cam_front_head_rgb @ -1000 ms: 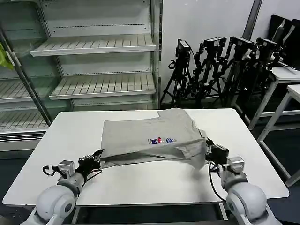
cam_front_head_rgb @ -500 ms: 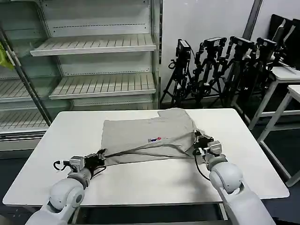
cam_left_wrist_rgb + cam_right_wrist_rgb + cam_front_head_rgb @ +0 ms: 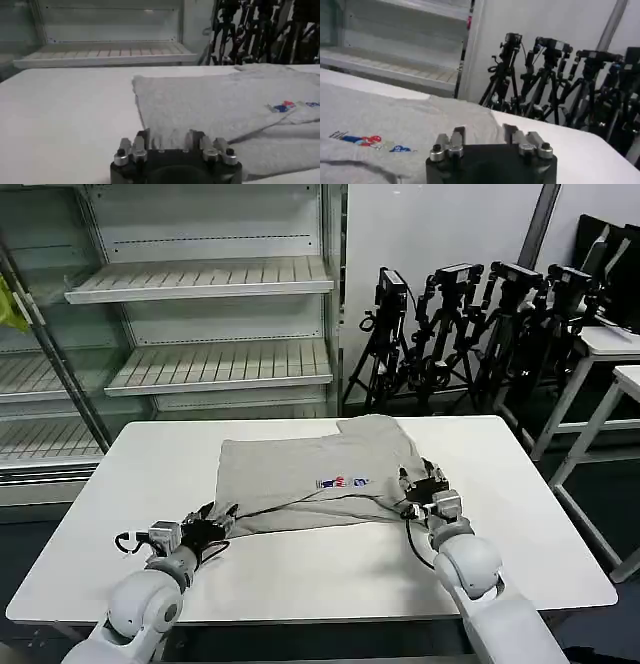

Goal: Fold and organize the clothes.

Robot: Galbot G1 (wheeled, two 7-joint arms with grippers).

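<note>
Both grippers have lowered the near hem of the T-shirt (image 3: 315,474) and let it go since a second ago: then the cloth was bulging high between them, and now it is lying much flatter, with the chest print (image 3: 344,482) facing up again. The left gripper (image 3: 215,519) is sitting low at the near left corner of the shirt, fingers parted in the left wrist view (image 3: 167,140), with the cloth's edge lying just beyond the tips. The right gripper (image 3: 420,489) is moving above the shirt's near right edge, beside the sleeve; the right wrist view (image 3: 482,135) is showing its fingers spread with a gap between them, grey cloth spread out beyond them. Neither pair of fingers is visibly pinching fabric.

The shirt is lying mid-table, slightly toward the far side, its near part folded over so that a doubled layer is showing along the near edge. Its collar end is pointing far right. Beyond the table, shelves (image 3: 200,279) are standing far left and tripods (image 3: 470,334) are crowding far right.
</note>
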